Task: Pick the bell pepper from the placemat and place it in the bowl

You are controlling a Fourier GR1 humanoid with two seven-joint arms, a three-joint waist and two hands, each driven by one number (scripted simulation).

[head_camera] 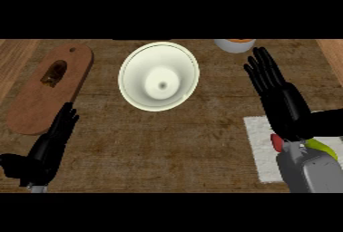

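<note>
A cream bowl [159, 75] stands upright at the upper middle of the wooden counter. On the right lies a white placemat [258, 149]. A red bell pepper and a green-yellow pear rest on the placemat, mostly hidden behind my right forearm. My right hand [280, 97] is above the placemat's far edge with straight fingers pointing away; it holds nothing. My left hand [48, 145] rests open at the lower left, fingers pointing up toward the board.
A long wooden cutting board [40, 99] with a dark brown item [53, 74] on it lies at the left. A pale cup with orange contents [234, 45] stands at the top edge, right of the bowl.
</note>
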